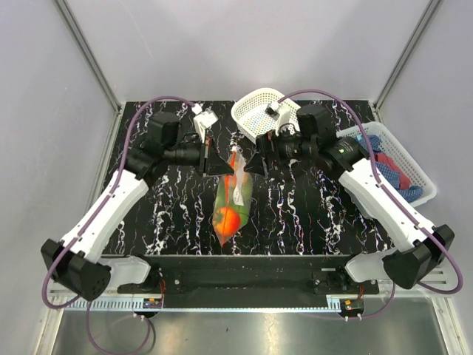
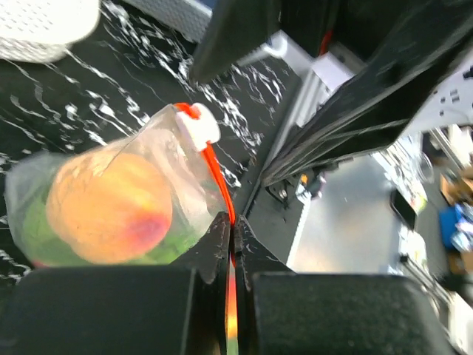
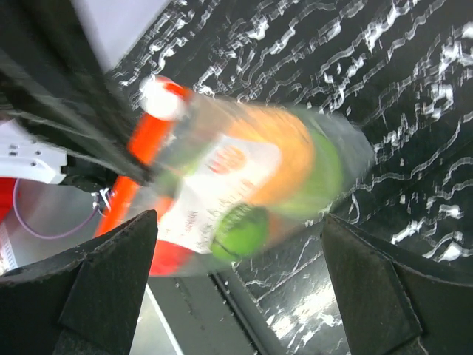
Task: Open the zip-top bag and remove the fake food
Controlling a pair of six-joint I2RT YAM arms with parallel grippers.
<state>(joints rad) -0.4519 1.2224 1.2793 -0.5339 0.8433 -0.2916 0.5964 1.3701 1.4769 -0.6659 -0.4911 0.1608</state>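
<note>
The clear zip-top bag (image 1: pixel 233 198) hangs between my two grippers over the middle of the table, with its filled end toward the near edge. It holds fake food: an orange ball (image 1: pixel 229 219) and green pieces. My left gripper (image 1: pixel 224 164) is shut on the bag's orange-red zip strip (image 2: pixel 218 177), just below the white slider (image 2: pixel 196 127). The orange ball (image 2: pixel 111 207) shows large through the plastic in the left wrist view. My right gripper (image 1: pixel 253 164) is open beside the bag's top. In the right wrist view the bag (image 3: pixel 295 159) lies between its spread fingers, with a green fruit (image 3: pixel 240 231) inside.
A round white lattice basket (image 1: pixel 259 111) stands at the back centre, also showing in the left wrist view (image 2: pixel 44 26). A rectangular white basket (image 1: pixel 414 166) with blue and red cloths sits at the right. The table is black marble with white veins.
</note>
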